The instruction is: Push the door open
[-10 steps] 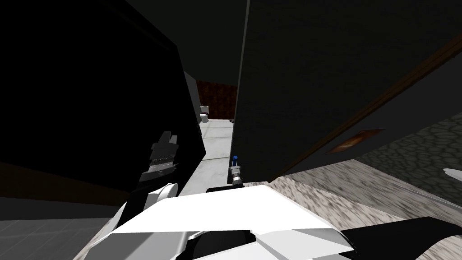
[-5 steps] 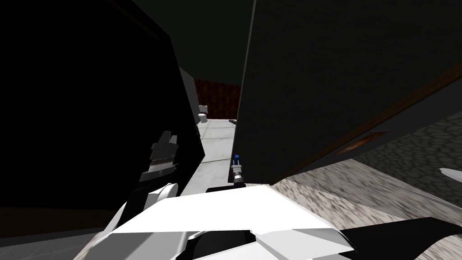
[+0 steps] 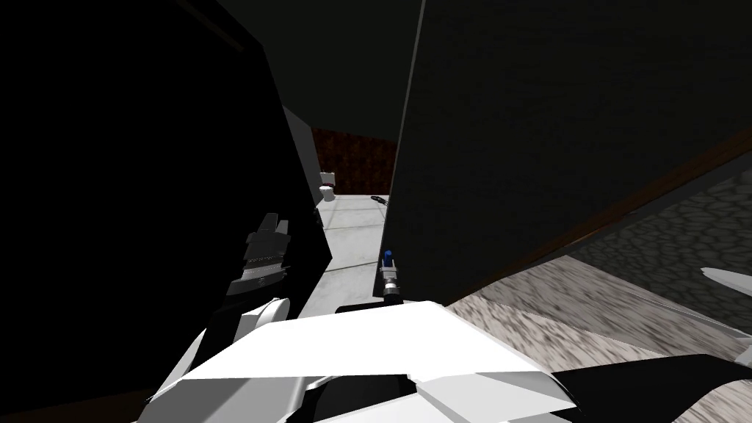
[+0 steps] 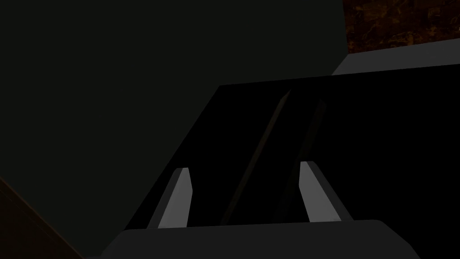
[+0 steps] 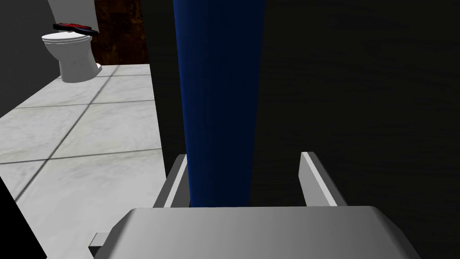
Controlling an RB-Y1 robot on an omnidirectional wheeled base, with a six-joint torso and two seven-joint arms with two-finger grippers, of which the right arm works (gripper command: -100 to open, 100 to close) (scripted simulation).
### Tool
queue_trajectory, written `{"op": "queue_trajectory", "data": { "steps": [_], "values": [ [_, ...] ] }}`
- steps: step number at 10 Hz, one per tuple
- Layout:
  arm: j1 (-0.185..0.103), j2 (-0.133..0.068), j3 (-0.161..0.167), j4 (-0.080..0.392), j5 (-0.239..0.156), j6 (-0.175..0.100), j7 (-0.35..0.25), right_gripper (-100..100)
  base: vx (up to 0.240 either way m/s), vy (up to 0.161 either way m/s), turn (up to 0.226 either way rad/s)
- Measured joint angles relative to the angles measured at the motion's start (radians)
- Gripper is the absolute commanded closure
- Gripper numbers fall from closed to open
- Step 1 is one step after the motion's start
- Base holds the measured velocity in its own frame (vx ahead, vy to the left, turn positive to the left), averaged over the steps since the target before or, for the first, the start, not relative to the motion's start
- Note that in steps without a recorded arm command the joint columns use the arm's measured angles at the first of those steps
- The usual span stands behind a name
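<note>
Head view: dark door (image 3: 529, 132) stands ajar, right of centre. Left of its edge, pale tiled floor (image 3: 352, 239) runs to a far white toilet (image 3: 327, 189); bowl contents cannot be seen. Left pincer (image 3: 266, 229), fingers wide apart, faces a dark surface (image 4: 112, 90) at left. Right pincer (image 3: 387, 258), also wide, sits just beside the door's edge, a blue upright bar (image 5: 220, 90) between its fingers.
</note>
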Motion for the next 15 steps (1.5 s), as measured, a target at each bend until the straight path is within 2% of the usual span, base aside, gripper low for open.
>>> {"op": "queue_trajectory", "data": {
  "steps": [1,2,4,5,7,9,10,14,15],
  "values": [
    [0.002,0.005,-0.008,-0.001,-0.003,-0.007,0.001,100,0.096,0.029,-0.035],
    [0.016,0.003,-0.018,-0.032,-0.009,0.009,0.016,100,0.091,0.031,-0.031],
    [-0.014,0.014,-0.041,0.006,-0.019,0.003,0.013,100,0.157,0.064,-0.075],
    [-0.017,0.017,-0.055,0.015,-0.025,0.0,0.011,100,0.129,0.055,-0.03],
    [0.005,0.021,-0.075,-0.029,-0.034,0.015,0.032,100,0.138,0.069,-0.078],
    [-0.003,0.034,-0.096,-0.014,-0.042,0.006,0.034,100,0.179,0.067,-0.049],
    [-0.012,0.043,-0.108,0.007,-0.046,-0.007,0.029,100,0.171,0.058,-0.08],
    [-0.012,0.061,-0.149,0.001,-0.063,-0.014,0.041,100,0.142,0.034,-0.039],
    [-0.014,0.061,-0.152,0.0,-0.064,-0.015,0.041,100,0.101,-0.008,-0.016]
  ]
}}
